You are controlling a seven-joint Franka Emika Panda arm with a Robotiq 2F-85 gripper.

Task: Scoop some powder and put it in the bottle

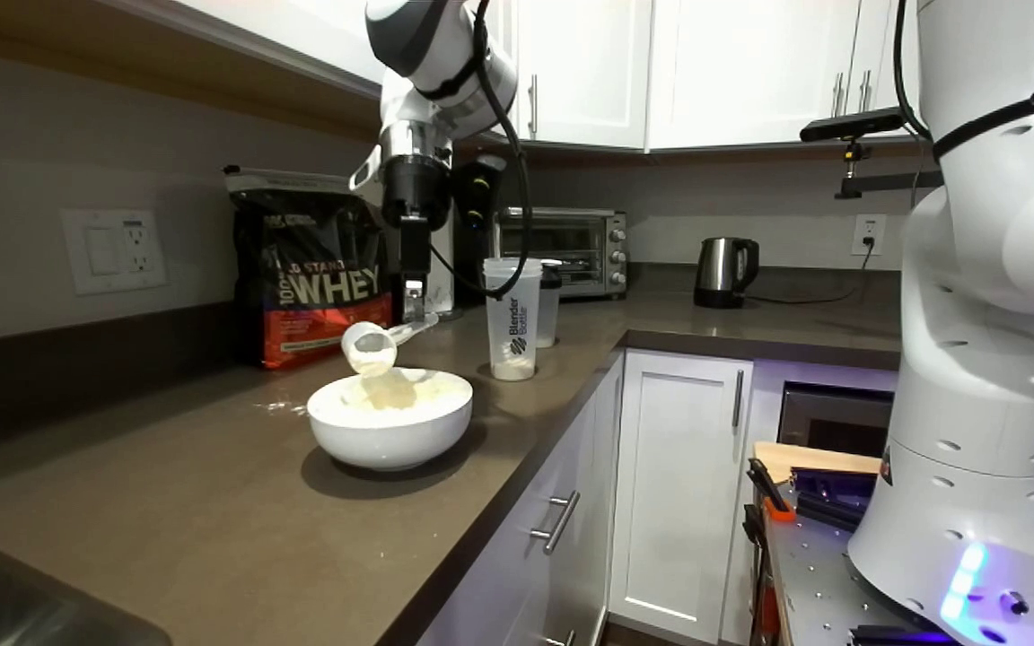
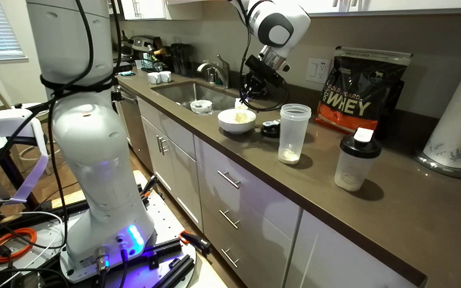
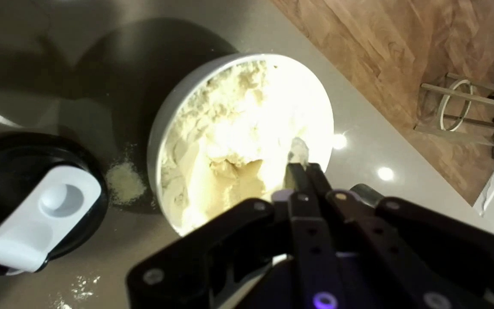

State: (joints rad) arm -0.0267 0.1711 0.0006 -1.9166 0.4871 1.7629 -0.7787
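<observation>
Tool (image 3: 305, 167) clamped on scoop (image 1: 368, 344), tilted over bowl (image 1: 389, 437) holding powder (image 3: 234, 124); open bottle (image 2: 294, 132), little powder at bottom.

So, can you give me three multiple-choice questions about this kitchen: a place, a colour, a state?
1. Where is the powder mound? A: floor. B: white bowl on the counter. C: toaster oven.
2. The lower band of the WHEY bag is: A: green. B: blue. C: red-orange.
3. The bottle nearest the gripper is: A: upright, lidless. B: upright, lidded. C: lying down.

1B: it lies inside the bowl in the wrist view.
2C: both exterior views show it.
3A: its open top shows in an exterior view.
</observation>
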